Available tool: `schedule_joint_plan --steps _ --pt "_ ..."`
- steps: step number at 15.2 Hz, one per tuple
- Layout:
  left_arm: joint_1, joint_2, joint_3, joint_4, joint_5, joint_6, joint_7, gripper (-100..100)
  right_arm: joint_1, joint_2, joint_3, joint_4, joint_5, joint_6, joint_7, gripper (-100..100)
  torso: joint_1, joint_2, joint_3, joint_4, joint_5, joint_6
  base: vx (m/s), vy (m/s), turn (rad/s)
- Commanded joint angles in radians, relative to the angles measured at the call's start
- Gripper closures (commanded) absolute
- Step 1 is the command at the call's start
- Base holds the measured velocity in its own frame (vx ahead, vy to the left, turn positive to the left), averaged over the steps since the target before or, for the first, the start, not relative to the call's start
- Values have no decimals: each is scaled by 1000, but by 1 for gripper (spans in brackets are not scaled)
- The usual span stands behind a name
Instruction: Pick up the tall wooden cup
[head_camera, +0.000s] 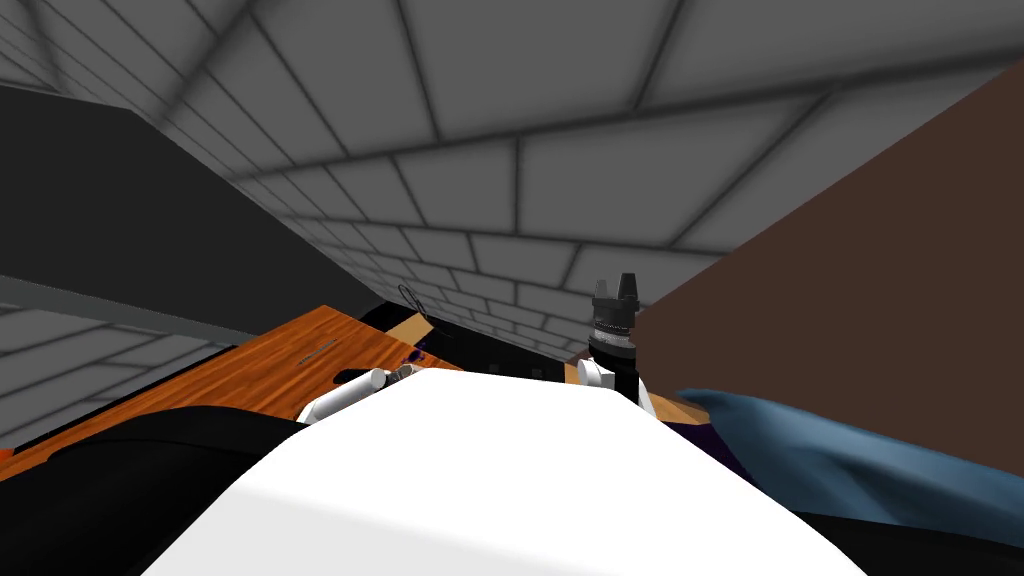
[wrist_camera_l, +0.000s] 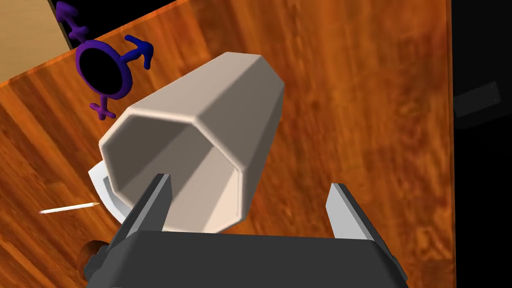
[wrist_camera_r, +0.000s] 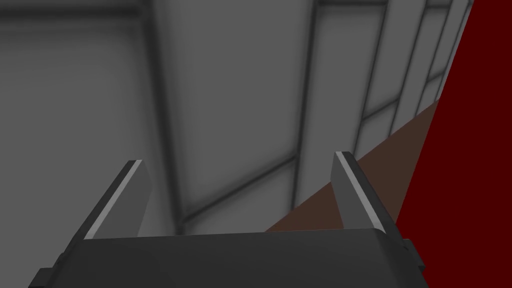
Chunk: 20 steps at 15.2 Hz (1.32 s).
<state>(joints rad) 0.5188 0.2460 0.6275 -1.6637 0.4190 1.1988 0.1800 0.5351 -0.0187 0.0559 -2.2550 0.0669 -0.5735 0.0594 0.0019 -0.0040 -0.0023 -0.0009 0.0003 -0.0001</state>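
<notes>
A tall, faceted, pale beige cup (wrist_camera_l: 215, 115) stands over the orange wooden tabletop (wrist_camera_l: 360, 100), its open mouth turned toward my left hand. My left gripper (wrist_camera_l: 247, 205) is open right at the cup's rim. One of its fingers (wrist_camera_l: 150, 205) lies over the mouth and the other stands clear beside the cup, so the near wall sits between them. In the head view my left forearm (head_camera: 345, 395) reaches over the wooden table (head_camera: 260, 370). My right gripper (head_camera: 617, 285) is raised and points upward; its wrist view shows this gripper (wrist_camera_r: 240, 195) open and holding nothing.
A purple ring with arrow-like spikes (wrist_camera_l: 102, 70) lies on the table beyond the cup. A white disc (wrist_camera_l: 105, 192) shows from behind the cup's rim, with a thin white stick (wrist_camera_l: 70, 207) beside it. A brown wall (head_camera: 850, 270) and a blue object (head_camera: 860, 450) are on the right.
</notes>
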Motion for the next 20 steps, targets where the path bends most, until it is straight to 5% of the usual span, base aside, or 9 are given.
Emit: schedule_joint_plan --steps 1,8,14,15,16,20 --pt "3 5 13 28 16 23 -11 -100 0 0 0 0 0 0 0 0 0 0 0 0 0 0 51 42 -117" --pt "42 26 82 104 102 147 -54 -100 0 0 0 0 0 0 0 0 1 -1 0 0 0 0 59 58 -145" --pt "4 11 42 184 68 54 -56 -100 0 0 0 0 0 0 0 0 -2 4 2 1 0 0 -7 23 8" --pt "13 14 50 162 75 76 -54 -100 0 0 0 0 0 0 0 0 -3 5 3 1 0 0 -11 11 3" --pt "12 13 48 165 73 71 -54 100 0 0 0 0 0 0 0 0 -3 5 3 1 -1 0 0 0 0" --pt "13 11 50 167 74 73 -51 100 0 0 0 0 0 0 0 0 -2 4 3 1 0 2 -1 -1 9"
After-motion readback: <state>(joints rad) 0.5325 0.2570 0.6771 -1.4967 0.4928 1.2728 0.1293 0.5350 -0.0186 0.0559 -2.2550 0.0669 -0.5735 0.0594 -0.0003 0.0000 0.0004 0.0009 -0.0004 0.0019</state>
